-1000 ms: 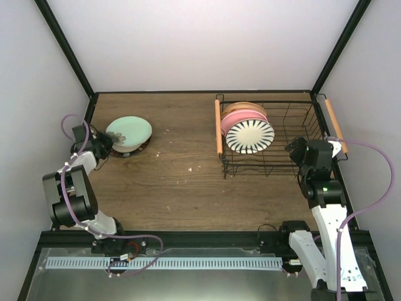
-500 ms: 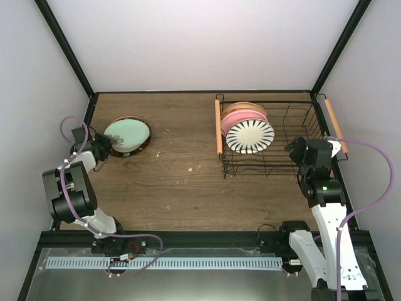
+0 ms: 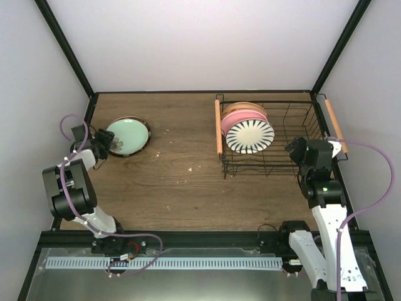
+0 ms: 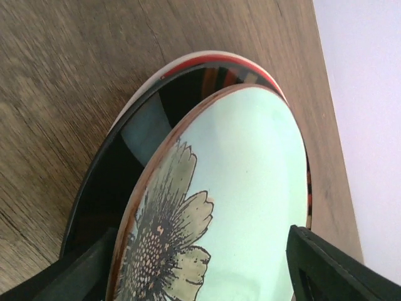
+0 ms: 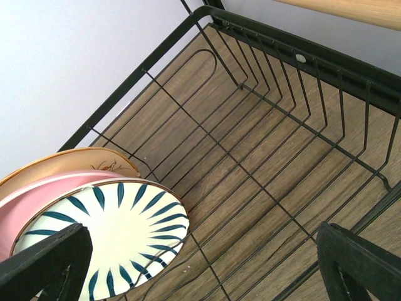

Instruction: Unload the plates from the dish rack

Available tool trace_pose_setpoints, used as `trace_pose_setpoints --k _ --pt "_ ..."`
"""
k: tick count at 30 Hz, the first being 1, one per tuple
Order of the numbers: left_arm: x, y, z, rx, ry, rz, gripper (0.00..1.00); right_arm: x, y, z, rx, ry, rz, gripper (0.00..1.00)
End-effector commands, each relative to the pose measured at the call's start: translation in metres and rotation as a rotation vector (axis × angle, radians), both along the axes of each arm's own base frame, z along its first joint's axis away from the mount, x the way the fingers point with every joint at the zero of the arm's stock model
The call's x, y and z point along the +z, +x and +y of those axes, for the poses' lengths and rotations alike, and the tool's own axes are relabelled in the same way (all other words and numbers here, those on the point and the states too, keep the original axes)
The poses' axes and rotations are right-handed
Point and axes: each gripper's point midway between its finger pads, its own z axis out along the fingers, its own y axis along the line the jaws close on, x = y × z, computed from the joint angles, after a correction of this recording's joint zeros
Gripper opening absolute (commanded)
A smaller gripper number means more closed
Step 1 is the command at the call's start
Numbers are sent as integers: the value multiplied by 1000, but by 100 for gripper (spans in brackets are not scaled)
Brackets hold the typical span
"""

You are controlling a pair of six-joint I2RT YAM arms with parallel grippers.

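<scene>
Lying between spread left fingers [image 4: 329, 271]: mint plate [image 4: 250, 182] atop red plate [image 4: 128, 169].

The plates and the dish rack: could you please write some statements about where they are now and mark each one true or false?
1. Three plates stand on edge in the dish rack. True.
2. The mint green plate lies on top of the red plate on the table. True.
3. The striped plate is the farthest from the arms in its row. False: it is the nearest, with the pink plate behind it and the tan plate last.
4. The right gripper is shut on the pink plate. False: it is open and holds nothing.
</scene>
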Motion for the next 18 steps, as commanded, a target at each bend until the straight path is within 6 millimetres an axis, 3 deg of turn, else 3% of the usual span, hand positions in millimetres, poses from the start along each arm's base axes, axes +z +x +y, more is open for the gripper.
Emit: trace_pose_setpoints --k 1,7,11,18 --pt "14 11 3 -16 21 -47 77 8 -2 -2 -17 12 -22 100" --pt "14 11 9 -13 66 -23 89 6 -2 -1 -18 20 -20 100" --pt "19 9 31 34 184 45 98 5 -2 -1 -19 23 -19 100" --pt "27 4 66 128 333 168 100 6 -4 -2 -22 19 -21 100"
